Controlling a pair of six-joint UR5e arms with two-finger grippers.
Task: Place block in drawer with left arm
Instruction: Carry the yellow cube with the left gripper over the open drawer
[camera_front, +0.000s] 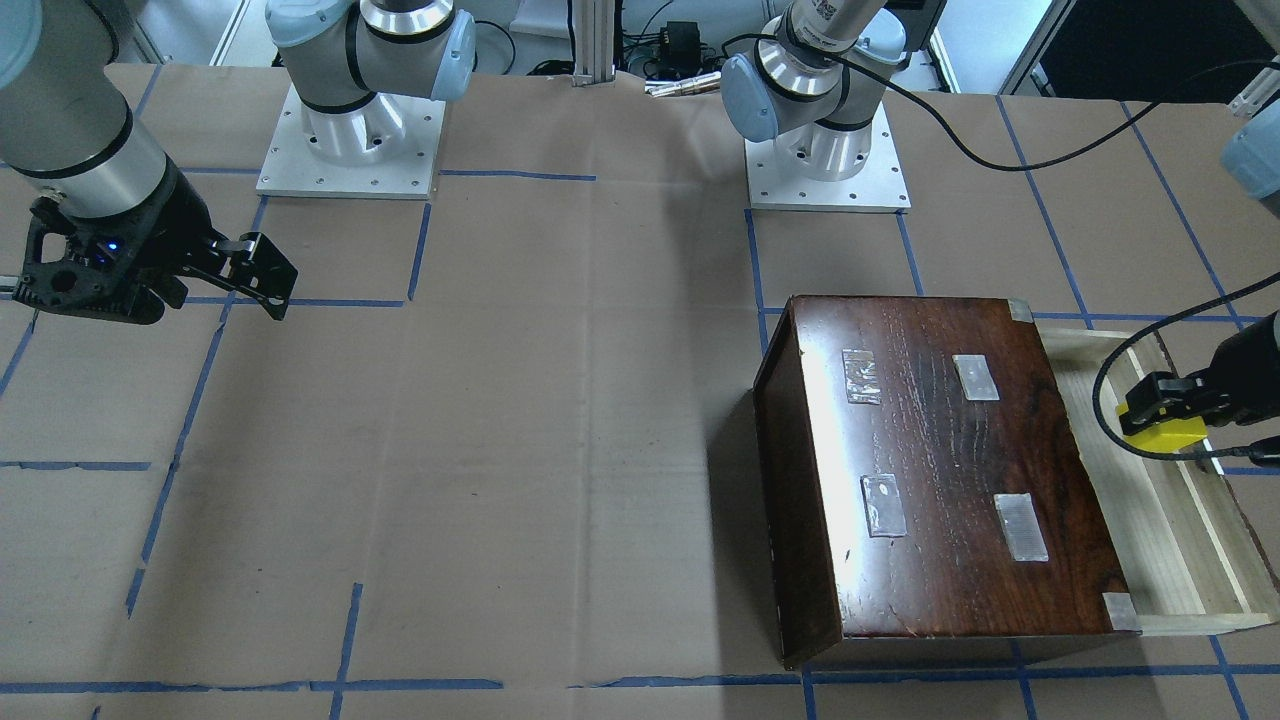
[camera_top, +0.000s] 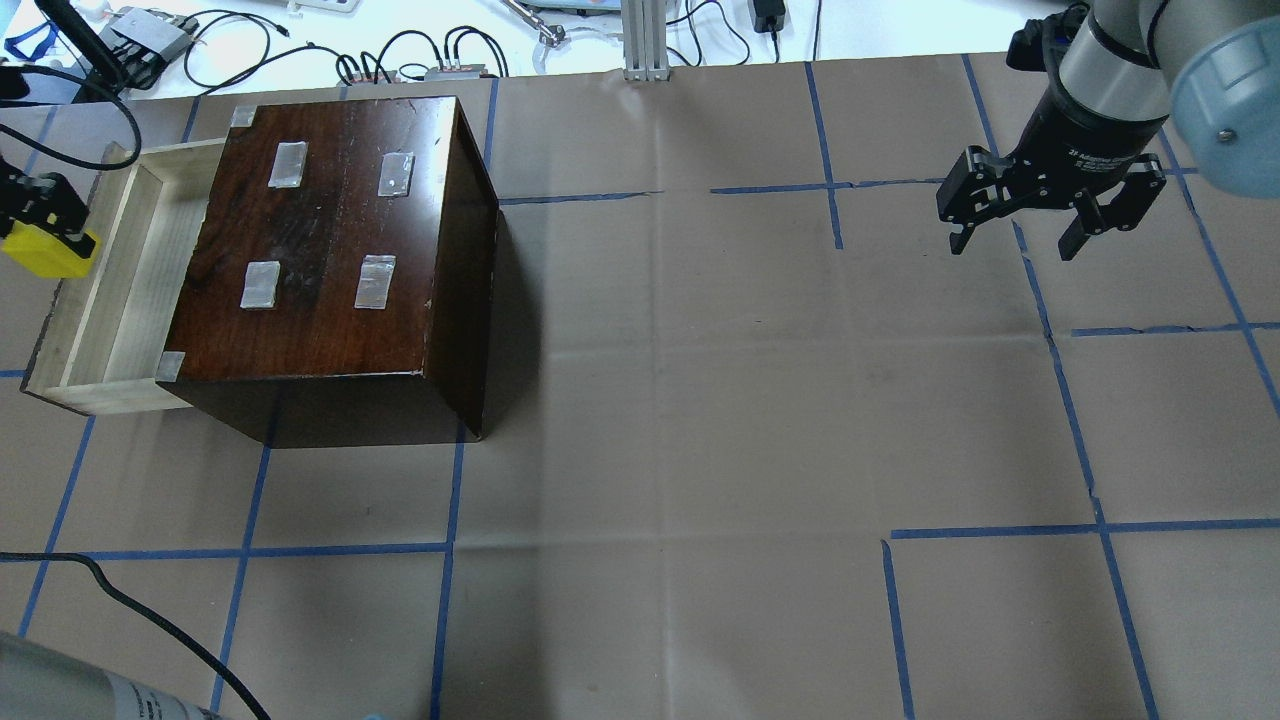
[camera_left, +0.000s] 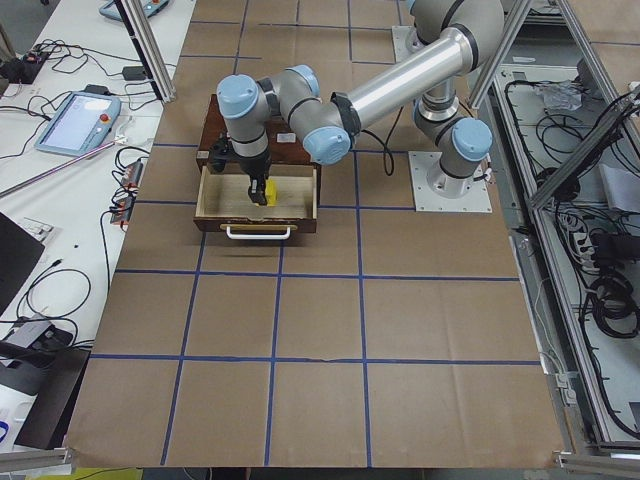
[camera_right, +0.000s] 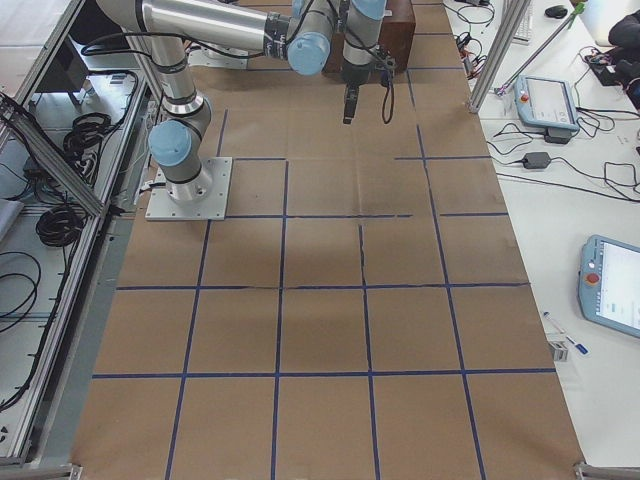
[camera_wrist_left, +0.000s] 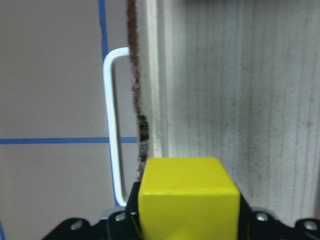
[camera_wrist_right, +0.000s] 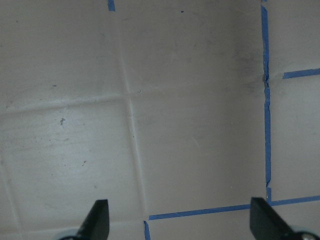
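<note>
Covering the table: brown paper (camera_top: 700, 400) with a blue tape grid, both arm bases bolted at the robot's edge.
Left arm: silver-grey (camera_left: 400, 75), blue joint caps, reaching out over the open drawer; a loose black cable (camera_front: 1000, 150) runs along it to the wrist.
Right arm: (camera_right: 210, 20) stretched over bare paper on the robot's right side, well apart from the box.
Box: dark glossy wood (camera_top: 330, 250), on the robot's left half of the table, with four silver tape patches (camera_top: 288, 165) on its top and more tape at the corners.
Drawer: pale unfinished wood (camera_top: 135, 280), pulled out of the box on the side away from the table's middle, its floor mostly bare.
Right gripper: black (camera_top: 1015, 240), pointing down above the paper, jaws spread wide, nothing between them; the right wrist view shows only paper and tape between the two tips.
Left gripper: black (camera_front: 1160, 400), over the outer part of the drawer, jaws pinching the block from two sides.
Handle: white metal bow (camera_wrist_left: 112, 125) on the drawer's dark front, just beside the block in the left wrist view.
Block: bright yellow cube (camera_front: 1170, 435), clamped in the left gripper over the drawer floor, close to the front wall and about midway along it; it is held well clear of the floor.
</note>
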